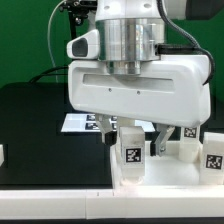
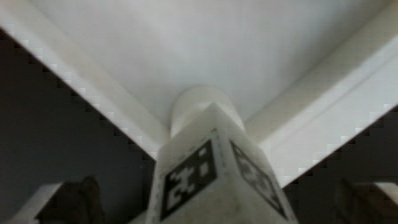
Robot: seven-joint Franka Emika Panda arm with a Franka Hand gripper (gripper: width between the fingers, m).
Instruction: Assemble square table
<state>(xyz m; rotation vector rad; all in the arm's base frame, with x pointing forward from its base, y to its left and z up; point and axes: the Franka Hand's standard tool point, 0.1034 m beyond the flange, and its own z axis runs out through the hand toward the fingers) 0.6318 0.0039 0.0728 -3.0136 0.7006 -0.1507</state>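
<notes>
The square table's white slab (image 1: 175,180) lies at the front of the exterior view's right. In the wrist view its rimmed corner (image 2: 196,50) fills the picture. One tagged white leg (image 1: 130,152) (image 2: 214,165) stands upright on that corner. My gripper (image 1: 135,142) (image 2: 217,205) straddles this leg, open, with dark gaps between the leg and both fingers (image 2: 71,200). Two more tagged legs (image 1: 186,140) (image 1: 213,155) stand at the exterior view's right, on the slab.
The marker board (image 1: 78,122) lies on the black table behind my gripper. A long white bar (image 1: 50,205) runs along the front edge. A small white piece (image 1: 2,153) shows at the exterior view's left edge.
</notes>
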